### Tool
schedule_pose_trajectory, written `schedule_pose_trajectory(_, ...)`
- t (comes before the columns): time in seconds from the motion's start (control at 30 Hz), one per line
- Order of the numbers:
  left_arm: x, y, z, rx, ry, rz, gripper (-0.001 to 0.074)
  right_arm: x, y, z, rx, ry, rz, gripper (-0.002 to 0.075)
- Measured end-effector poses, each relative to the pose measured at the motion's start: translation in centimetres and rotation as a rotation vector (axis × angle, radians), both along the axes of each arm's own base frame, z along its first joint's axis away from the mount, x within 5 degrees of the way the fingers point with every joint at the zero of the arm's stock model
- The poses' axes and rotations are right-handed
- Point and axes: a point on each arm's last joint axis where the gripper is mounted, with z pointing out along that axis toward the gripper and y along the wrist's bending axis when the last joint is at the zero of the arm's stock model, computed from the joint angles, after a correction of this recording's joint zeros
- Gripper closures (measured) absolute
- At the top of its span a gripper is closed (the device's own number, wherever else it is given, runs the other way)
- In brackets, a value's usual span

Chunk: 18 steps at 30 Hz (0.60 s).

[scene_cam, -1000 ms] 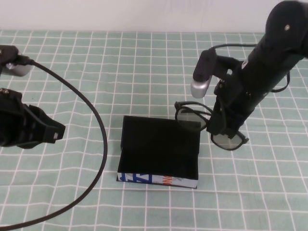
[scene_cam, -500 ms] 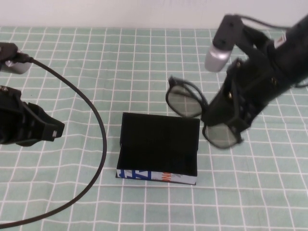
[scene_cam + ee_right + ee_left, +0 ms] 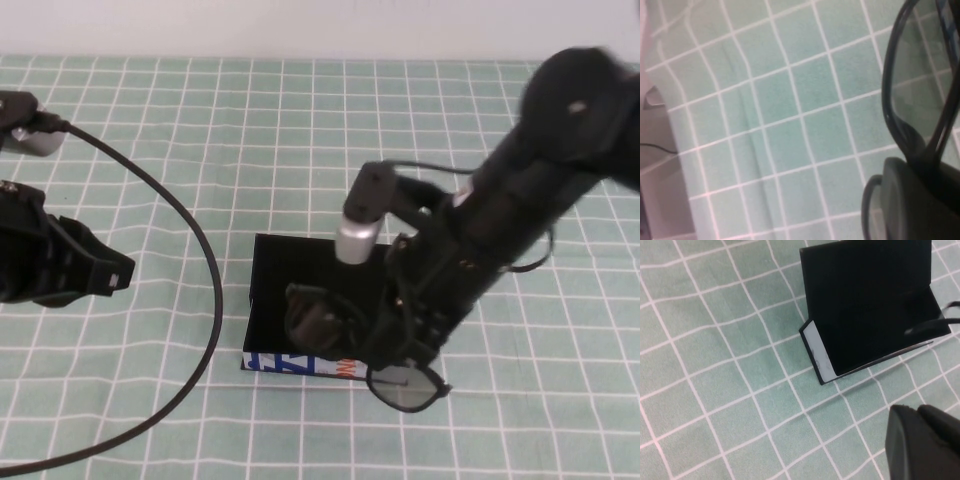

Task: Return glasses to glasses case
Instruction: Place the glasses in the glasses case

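Note:
The glasses case (image 3: 300, 275) lies open at the table's middle, its white printed long side (image 3: 300, 366) facing the near edge. My right gripper (image 3: 398, 352) is shut on the black glasses (image 3: 408, 388) at the bridge and holds them over the case's near right corner. One lens (image 3: 318, 322) hangs over the case's inside, the other hangs past its front edge. In the right wrist view a lens (image 3: 920, 85) shows beside the gripper (image 3: 920, 200). My left gripper (image 3: 95, 272) is shut and empty at the far left; the left wrist view shows it (image 3: 922, 440) and the case (image 3: 865, 305).
The table is covered by a green cloth with a white grid (image 3: 200, 130). A black cable (image 3: 205, 250) loops from the left arm across the cloth to the left of the case. A white wall edge runs along the back.
My right arm has swung the glasses from behind and right of the case forward, over its near right corner. The left arm has not moved.

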Motion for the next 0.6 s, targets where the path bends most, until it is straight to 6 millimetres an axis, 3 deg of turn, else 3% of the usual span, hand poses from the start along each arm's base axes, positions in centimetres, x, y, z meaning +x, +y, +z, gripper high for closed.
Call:
schedule_pose_trajectory(0.17, -0.1, 0.0, -0.1, 0.002, 0.014, -0.008, 0.0741, 2.1, 1.3, -2.2, -0.021, 0.04, -0.004, 0.0709)
schedule_pose_trajectory(0.6, -0.3, 0.0, -0.1, 0.003, 0.03, -0.018, 0.074, 5.5, 3.4, -3.7, -0.022, 0.067, -0.059, 0.0709)
